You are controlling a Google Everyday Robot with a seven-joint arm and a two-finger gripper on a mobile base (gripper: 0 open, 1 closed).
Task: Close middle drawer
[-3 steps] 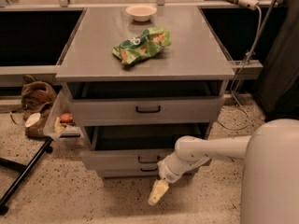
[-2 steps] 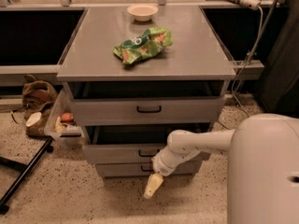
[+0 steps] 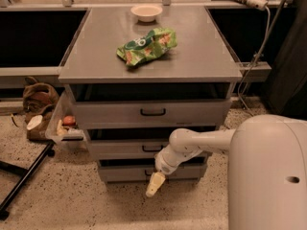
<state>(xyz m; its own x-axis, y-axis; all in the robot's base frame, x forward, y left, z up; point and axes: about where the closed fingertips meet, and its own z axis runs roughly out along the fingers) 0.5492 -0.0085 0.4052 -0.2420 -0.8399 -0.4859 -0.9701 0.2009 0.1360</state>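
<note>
— Where does the robot have its end effector (image 3: pixel 154 186)?

— Low, in front of the cabinet. It hangs pointing at the floor, and the lowest drawer (image 3: pixel 120 172) lies just behind it. Whether it is spread or pressed together cannot be told, but nothing appears to be held in it.

— And the middle drawer (image 3: pixel 120 149)?

— Just above and behind the end effector. A dark gap shows over its front, so it looks partly pulled out. Its small bar handle (image 3: pixel 152 148) sits right above the end effector, beside the wrist.

— Why is the arm (image 3: pixel 201 142) laid across like that?

— Probably so that the wrist, not the tip, bears on the flat front. Closing needs only a push, so no grasp of the handle is called for.

— Does anything else matter?

— The top drawer (image 3: pixel 110 114), higher above the end effector, also stands out, but it is not the task's drawer. Far above, on the surface (image 3: pixel 201 56), lie a green bag (image 3: pixel 146 46) and a small bowl (image 3: pixel 146 12), well clear of any push.
</note>
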